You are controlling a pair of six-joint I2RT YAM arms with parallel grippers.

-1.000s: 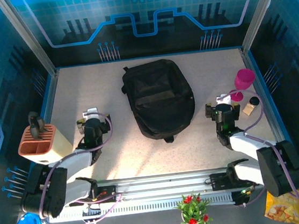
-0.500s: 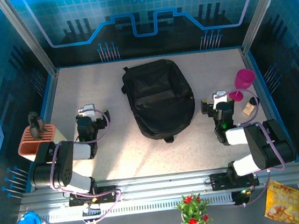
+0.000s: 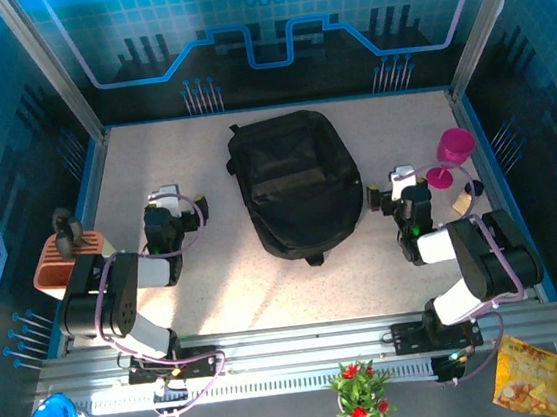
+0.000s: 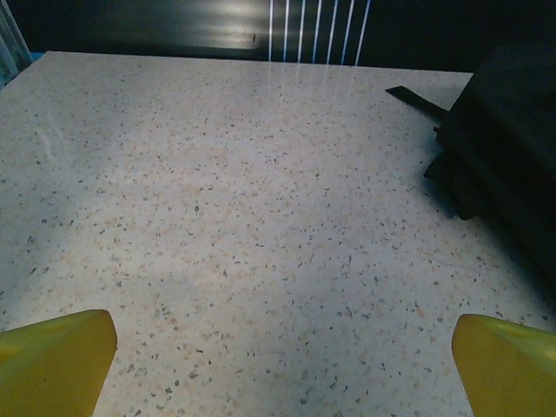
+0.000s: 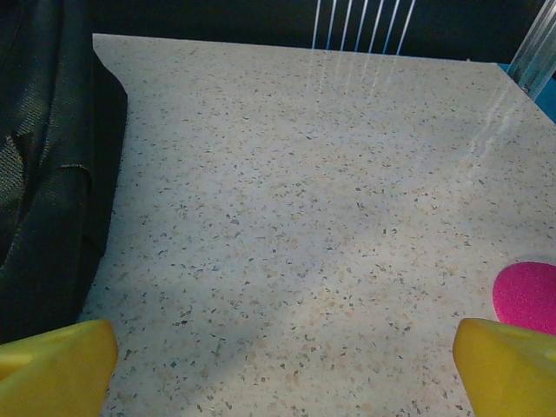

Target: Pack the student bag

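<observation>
top external | student bag (image 3: 296, 181) lies flat between left gripper (image 3: 164, 199) and right gripper (image 3: 403, 178), likely for shared reach | both released, empty

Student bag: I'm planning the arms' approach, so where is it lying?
In the top view the student bag lies flat mid-table, between the left gripper and the right gripper, with a pink cup further right.

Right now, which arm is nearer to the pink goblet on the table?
Right. The right arm ends just beside the pink goblet, on its left; the left arm is across the table, beyond the student bag.
</observation>
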